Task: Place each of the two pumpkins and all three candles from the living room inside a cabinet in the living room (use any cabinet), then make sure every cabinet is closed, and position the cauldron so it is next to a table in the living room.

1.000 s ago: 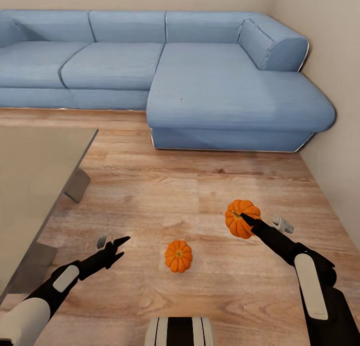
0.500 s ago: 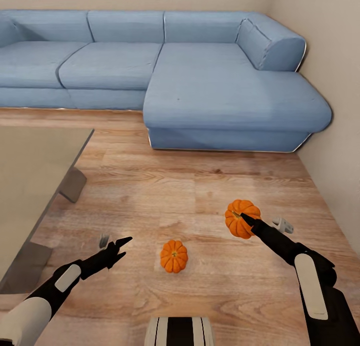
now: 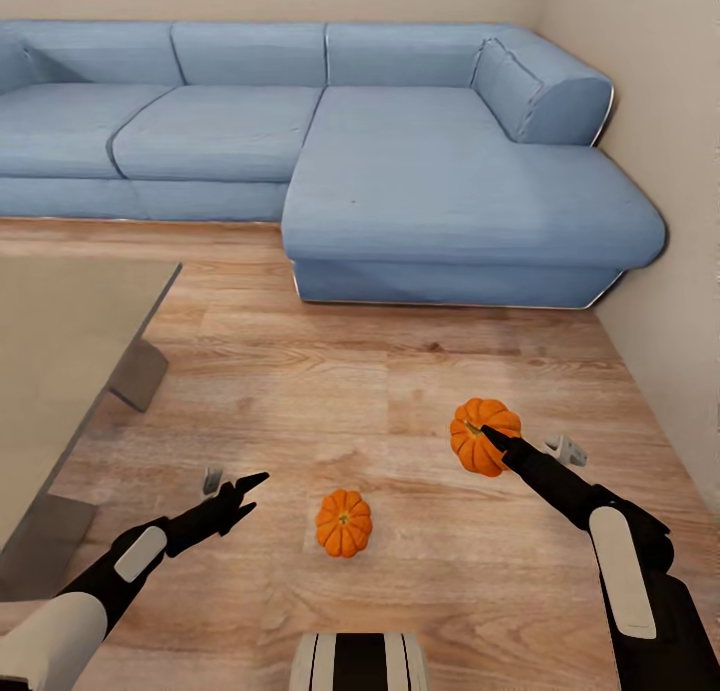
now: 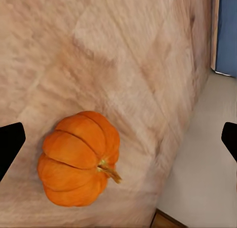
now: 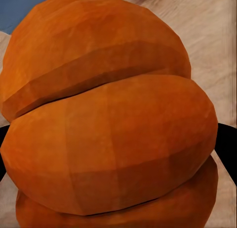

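Right, right gripper clenched on one pumpkin, lifted off the floor for carrying to a cabinet. Left gripper spread and empty, near second pumpkin, which rests on the floor just right of it, awaiting pickup. Table at left.

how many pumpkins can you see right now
2. One pumpkin lies on the wood floor between the two arms, ahead of the open left pincer. The other pumpkin is held in the right pincer, off to the right.
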